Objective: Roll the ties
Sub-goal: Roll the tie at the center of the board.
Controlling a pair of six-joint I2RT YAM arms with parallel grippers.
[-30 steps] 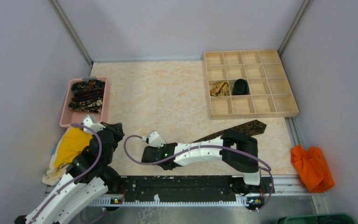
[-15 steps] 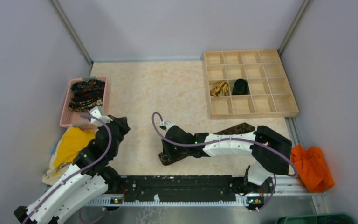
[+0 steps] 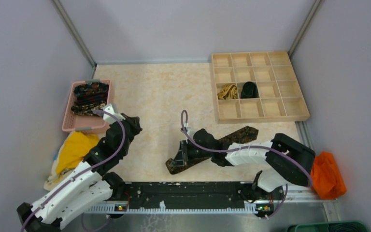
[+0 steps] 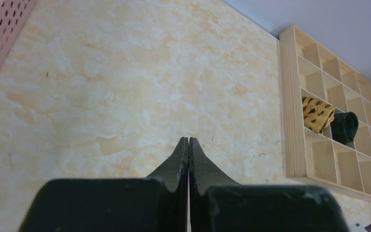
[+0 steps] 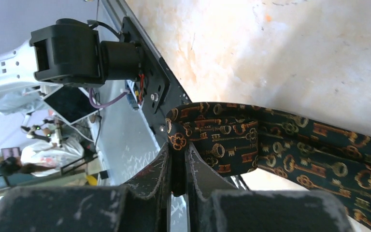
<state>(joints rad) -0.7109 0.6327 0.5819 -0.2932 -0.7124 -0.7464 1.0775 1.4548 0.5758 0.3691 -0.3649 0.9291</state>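
Note:
A dark tie with a gold key pattern (image 3: 232, 138) lies slanted on the table from near the front rail toward the wooden box. My right gripper (image 3: 178, 158) is shut on its narrow folded end (image 5: 207, 133); the wider part (image 5: 328, 159) runs off to the right. My left gripper (image 3: 134, 123) is shut and empty above bare table, its fingertips (image 4: 189, 141) pressed together. Several more dark patterned ties (image 3: 90, 98) lie in the pink basket (image 3: 69, 121). A rolled tan-gold tie (image 3: 228, 91) and a rolled black tie (image 3: 249, 90) sit in neighbouring box compartments, also in the left wrist view (image 4: 318, 114).
The wooden compartment box (image 3: 258, 86) stands at the back right. A yellow cloth (image 3: 73, 149) lies under my left arm at the left edge. An orange cloth (image 3: 324, 175) lies off the table at the right. The black front rail (image 3: 188, 191) runs along the near edge.
My right gripper has turned and risen a little, lifting the tie's end with it. My left arm has reached further forward over the table.

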